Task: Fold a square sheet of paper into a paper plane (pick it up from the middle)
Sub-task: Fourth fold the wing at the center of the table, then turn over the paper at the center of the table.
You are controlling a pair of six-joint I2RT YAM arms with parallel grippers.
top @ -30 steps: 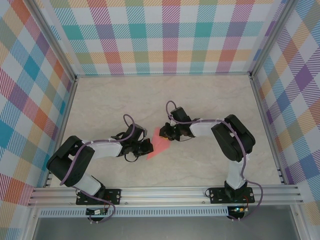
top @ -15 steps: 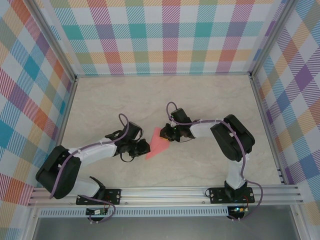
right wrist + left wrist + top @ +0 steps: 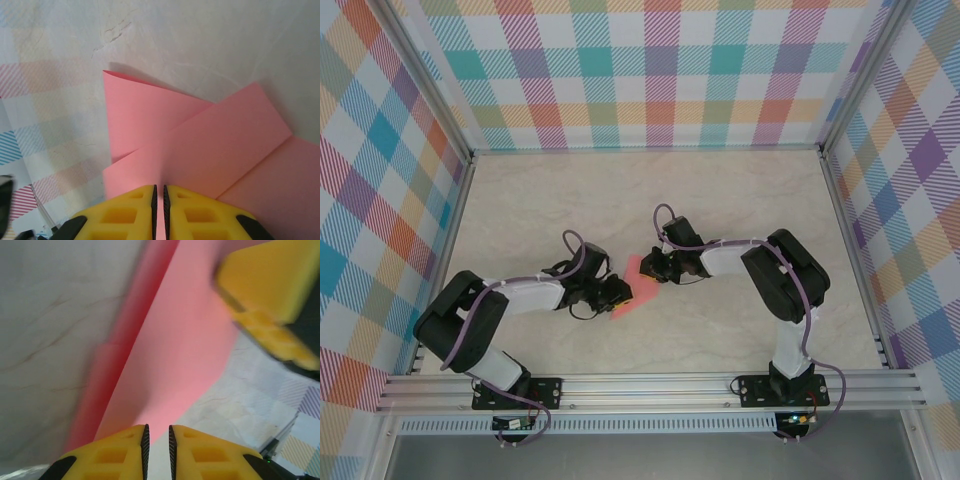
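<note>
Since the earlier frame my left gripper [image 3: 617,291] swung back onto the 7 o'clock end of the paper plane [image 3: 631,269], jaws nearly together; I could not tell whether they held it. My right gripper [image 3: 650,267] pinched its 1 o'clock end, mid-table [image 3: 720,210]. Several folds were in; I judged final creasing remained.

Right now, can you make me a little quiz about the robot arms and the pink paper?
1. True or false: the paper plane is blue.
2. Pick one. The right gripper is: A. wide open, B. shut on the paper plane, C. holding a cup.
3. Fill the gap: the right gripper's fingers are coloured ____.

Key: 1. False, it is pink. 2. B. 3. Yellow.
</note>
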